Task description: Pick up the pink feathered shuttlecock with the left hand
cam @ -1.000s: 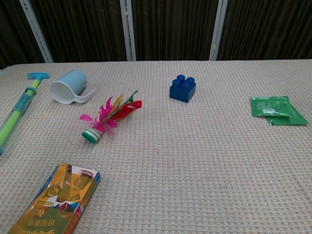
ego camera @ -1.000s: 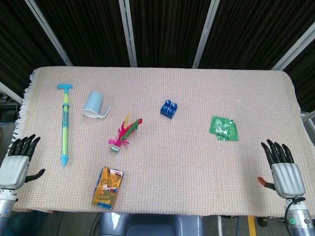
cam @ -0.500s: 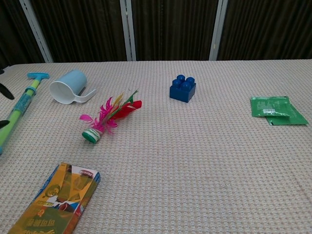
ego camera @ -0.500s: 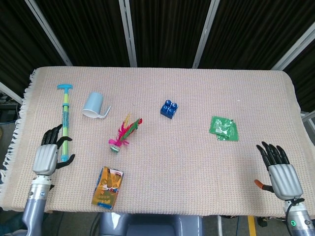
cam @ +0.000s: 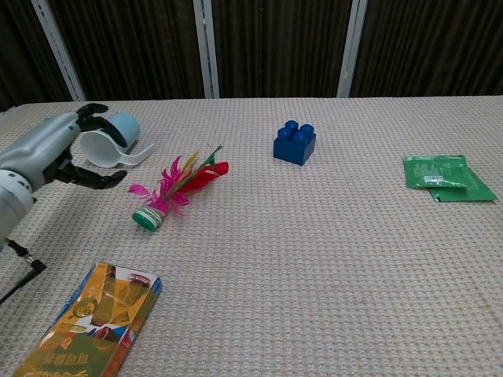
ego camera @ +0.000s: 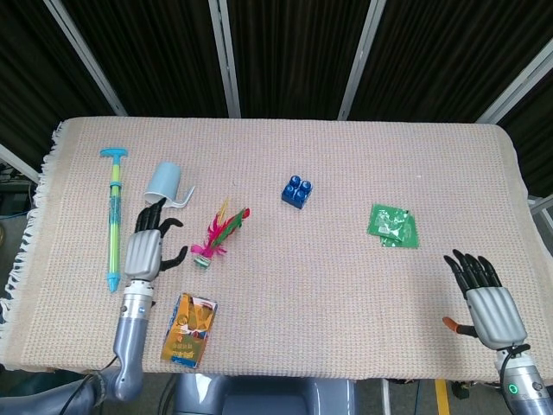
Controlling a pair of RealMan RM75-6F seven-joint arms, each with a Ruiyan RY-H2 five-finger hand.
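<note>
The pink feathered shuttlecock [ego camera: 216,236] [cam: 174,192] lies on the cloth left of centre, its green and white base pointing toward the front. My left hand [ego camera: 147,246] [cam: 56,151] hovers just left of it, fingers spread and empty, a short gap away from the base. At the front right corner my right hand [ego camera: 489,304] stays above the table edge with its fingers spread and nothing in it; the chest view does not show it.
A pale blue cup [ego camera: 166,185] [cam: 108,141] lies on its side just behind my left hand. A green and blue pump toy [ego camera: 113,216] lies at the far left. An orange packet [ego camera: 188,330] [cam: 86,324] sits in front. Blue brick [ego camera: 296,191] and green sachet [ego camera: 394,225] lie further right.
My left hand has moved right from the table's left edge, across the pump toy, to just beside the shuttlecock. The right hand has shifted slightly. The shuttlecock has not moved.
</note>
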